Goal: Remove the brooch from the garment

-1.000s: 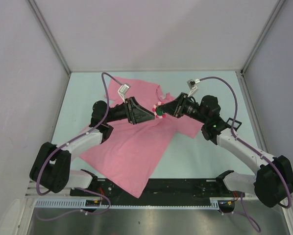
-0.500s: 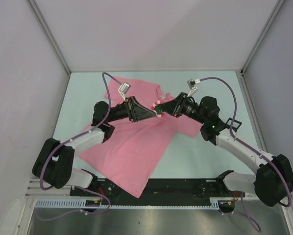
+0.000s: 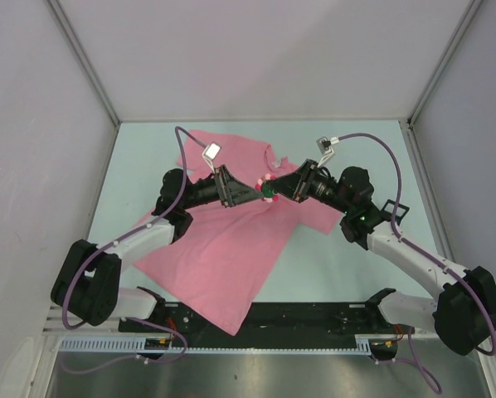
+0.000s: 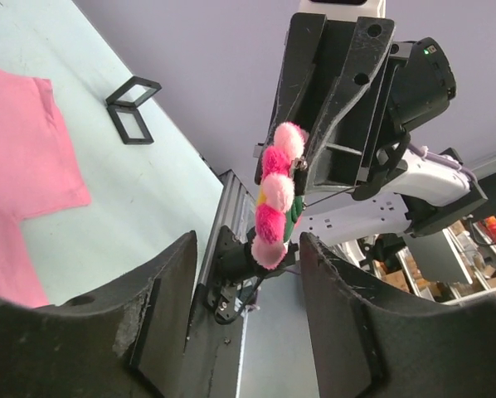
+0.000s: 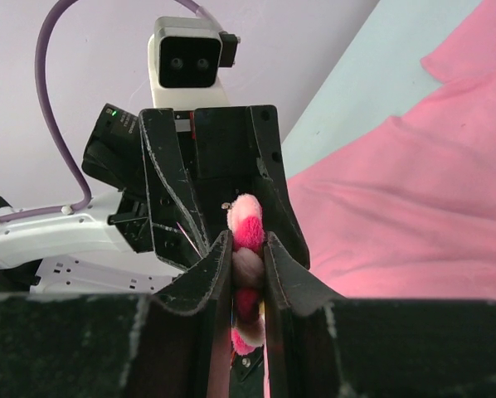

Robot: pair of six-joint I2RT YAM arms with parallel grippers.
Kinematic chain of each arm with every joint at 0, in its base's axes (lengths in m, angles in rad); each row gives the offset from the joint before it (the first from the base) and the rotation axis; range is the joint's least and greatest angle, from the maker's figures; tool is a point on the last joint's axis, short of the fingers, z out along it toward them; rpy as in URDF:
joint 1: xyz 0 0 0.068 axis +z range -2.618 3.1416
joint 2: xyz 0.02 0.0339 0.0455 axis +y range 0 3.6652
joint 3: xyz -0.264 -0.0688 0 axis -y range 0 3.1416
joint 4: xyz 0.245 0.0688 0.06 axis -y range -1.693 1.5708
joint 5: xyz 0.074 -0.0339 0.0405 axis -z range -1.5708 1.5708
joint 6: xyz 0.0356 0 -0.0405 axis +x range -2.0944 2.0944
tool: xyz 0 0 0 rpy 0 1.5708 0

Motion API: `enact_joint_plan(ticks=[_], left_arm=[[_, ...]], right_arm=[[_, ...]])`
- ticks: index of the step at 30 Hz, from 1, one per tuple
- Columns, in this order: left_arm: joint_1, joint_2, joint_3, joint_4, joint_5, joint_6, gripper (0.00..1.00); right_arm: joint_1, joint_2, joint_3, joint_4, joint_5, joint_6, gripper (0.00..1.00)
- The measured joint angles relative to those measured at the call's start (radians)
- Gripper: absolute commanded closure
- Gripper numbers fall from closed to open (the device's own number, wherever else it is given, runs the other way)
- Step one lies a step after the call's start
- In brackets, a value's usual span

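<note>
1. One big pink shirt [image 3: 223,249] lies spread on the table [image 3: 140,157], right under the spot where the two arms meet. If the brooch [image 4: 274,195] dropped there, it would land pink on pink and be hard to pick out.
2. Two grippers stand almost nose to nose above the shirt. The left gripper [image 3: 250,192] has its fingers spread wide and holds nothing. The right gripper [image 5: 248,249] is clamped on the brooch. A push forward by either arm could knock them together and jar that hold.
3. The brooch hangs edge-on in the air between them, near the collar. In the left wrist view it looks free of the cloth. The grip is on soft petals, so it could slip.
4. The clasp at the back is too small to make out. If it is open, it might snag the shirt.
</note>
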Motion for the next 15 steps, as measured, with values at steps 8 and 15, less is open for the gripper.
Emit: enact_joint_plan(ticks=[8,15], left_arm=[[-0.008,0.011,0.000,0.066,0.002,-0.031,0.59],[-0.016,0.054,-0.002,0.174,0.015,-0.105,0.85]], right_arm=[[0.012,0.000,0.000,0.000,0.003,-0.002,1.00],[0.023,0.000,-0.005,0.006,0.014,0.001,1.00]])
